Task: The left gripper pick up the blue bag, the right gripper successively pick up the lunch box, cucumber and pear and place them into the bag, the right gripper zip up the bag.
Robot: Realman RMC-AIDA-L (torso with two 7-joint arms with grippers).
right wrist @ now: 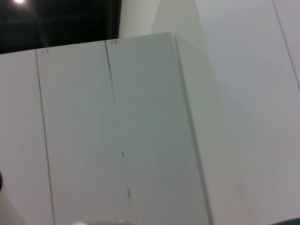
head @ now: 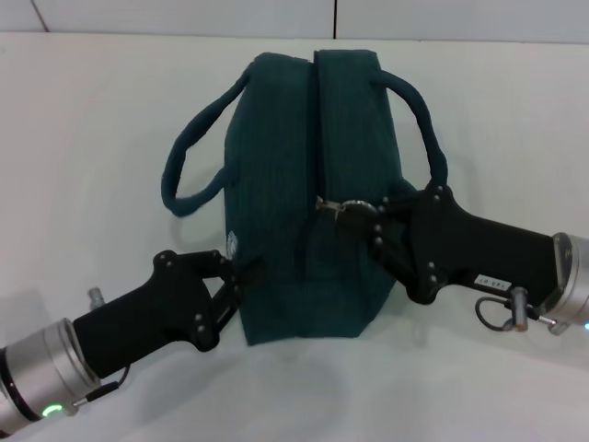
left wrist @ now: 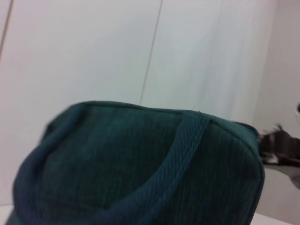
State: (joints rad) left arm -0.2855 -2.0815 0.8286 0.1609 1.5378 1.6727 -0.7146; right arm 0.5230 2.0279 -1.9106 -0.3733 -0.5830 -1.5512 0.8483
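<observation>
The blue bag (head: 313, 193), dark teal cloth with two loop handles, stands upright on the white table (head: 92, 138), its zip running along the top. My left gripper (head: 241, 279) is at the bag's near left corner, shut on the cloth edge there. From the right, my right gripper (head: 373, 219) reaches the top seam and is shut on the metal zip pull (head: 336, 208). The bag (left wrist: 140, 168) fills the lower part of the left wrist view. No lunch box, cucumber or pear shows; whether they are inside the bag cannot be seen.
A bag handle (head: 189, 166) loops out to the left and another handle (head: 419, 115) arches over my right gripper. A white wall (head: 184, 14) rises behind the table. The right wrist view shows mostly white panels (right wrist: 140, 131).
</observation>
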